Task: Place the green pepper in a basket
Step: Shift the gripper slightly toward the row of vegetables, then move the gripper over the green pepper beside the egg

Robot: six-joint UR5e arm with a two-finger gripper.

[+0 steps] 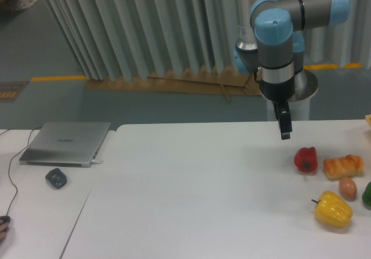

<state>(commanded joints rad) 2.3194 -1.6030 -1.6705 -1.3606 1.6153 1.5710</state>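
Fingers [284, 132]: hang above desk [203, 189], upper right; open or closed, cannot tell.
Green pepper [367, 194]: right edge, beside yellow pepper [333, 209].

No legible text, label, number or sign is present. The laptop [65, 142] lid carries a small mark at its centre, too blurred to read. Nothing else near the laptop bears visible lettering.
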